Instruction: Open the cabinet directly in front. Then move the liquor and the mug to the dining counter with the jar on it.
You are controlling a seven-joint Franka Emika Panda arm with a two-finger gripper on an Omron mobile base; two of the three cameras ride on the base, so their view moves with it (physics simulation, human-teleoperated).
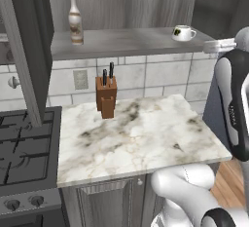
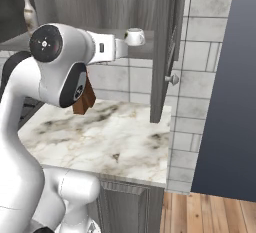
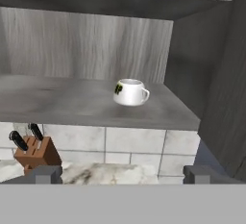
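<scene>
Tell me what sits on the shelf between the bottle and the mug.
Nothing: in the left base view the shelf is bare between the bottle at its left end and the mug near its right end.

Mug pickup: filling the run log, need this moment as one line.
cabinet open | gripper open, facing mug | liquor on shelf

We see flat, even rendered light, no glare. Soft shadow under the mug [image 3: 130, 92] on the shelf [image 3: 86, 104]; cabinet [image 3: 96, 40] interior dimmer toward the top. Pics low-res, edges a bit soft, no edge distortion.
</scene>
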